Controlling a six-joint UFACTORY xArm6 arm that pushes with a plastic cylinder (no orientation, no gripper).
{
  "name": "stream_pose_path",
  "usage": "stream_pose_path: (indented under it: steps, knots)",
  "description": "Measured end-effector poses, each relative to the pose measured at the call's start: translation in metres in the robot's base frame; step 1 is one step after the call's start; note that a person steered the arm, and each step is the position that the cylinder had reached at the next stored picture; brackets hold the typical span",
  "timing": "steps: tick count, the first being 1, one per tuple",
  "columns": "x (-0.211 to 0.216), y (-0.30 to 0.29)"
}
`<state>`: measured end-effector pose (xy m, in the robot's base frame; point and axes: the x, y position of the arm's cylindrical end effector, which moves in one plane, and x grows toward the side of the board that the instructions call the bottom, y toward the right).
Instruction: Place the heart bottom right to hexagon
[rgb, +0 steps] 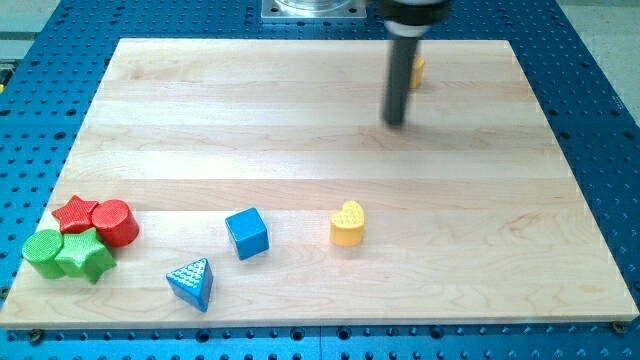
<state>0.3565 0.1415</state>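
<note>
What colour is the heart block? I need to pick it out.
Yellow: the heart shows clearly in the camera view, right of the blue cube.

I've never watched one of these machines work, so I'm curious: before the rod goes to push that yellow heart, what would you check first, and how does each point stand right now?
1. Yellow heart in plain sight, nothing against it: ok.
2. Hexagon found: cannot tell. A yellow block shows behind the rod at the view's top, mostly hidden, its shape unreadable.
3. My tip apart from every block: ok; it stands below that hidden block.
4. Tip placed beside the heart for pushing: not ok; it is well above it in the view.
5. Board free between tip and heart: ok.
6. Blue cube clear of the heart: ok, it sits apart on the view's left.
</note>
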Motion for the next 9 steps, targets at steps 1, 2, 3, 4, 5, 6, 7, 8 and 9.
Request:
stream_pose_path:
  steps: [1,2,3,4,5,6,7,8,9]
  knots:
    - [-0.039,0.077]
    - [-0.075,0.034]
    - [-0.075,-0.016]
    - [-0.001,0.019]
    - [0.124,0.011]
    - [0.186,-0.069]
    - [0.176,-0.111]
    - [0.245,-0.115]
    - [0.197,-0.149]
